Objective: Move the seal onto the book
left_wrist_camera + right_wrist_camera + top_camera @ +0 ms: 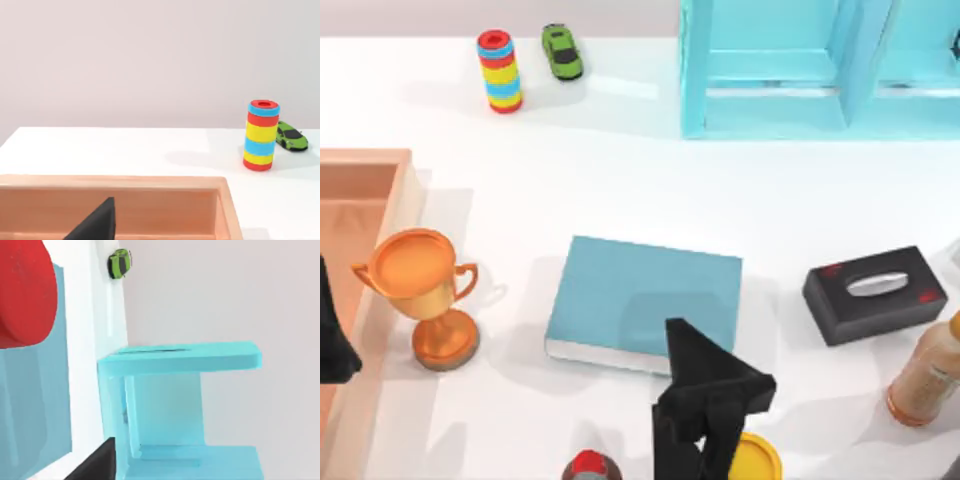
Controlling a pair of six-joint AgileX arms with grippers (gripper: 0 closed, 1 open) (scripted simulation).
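The right gripper (680, 335) is poised over the book's (620, 295) lower-right edge, far nearer than the left gripper (332, 345) parked at frame left; whether it is clamped on the seal cannot be told.

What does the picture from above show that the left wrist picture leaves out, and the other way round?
From above: the book, a gold trophy, a black tissue box, a tan bottle, a blue shelf and the right arm. Left wrist: the pale back wall. Both: the striped cylinder, green toy car and wooden tray.
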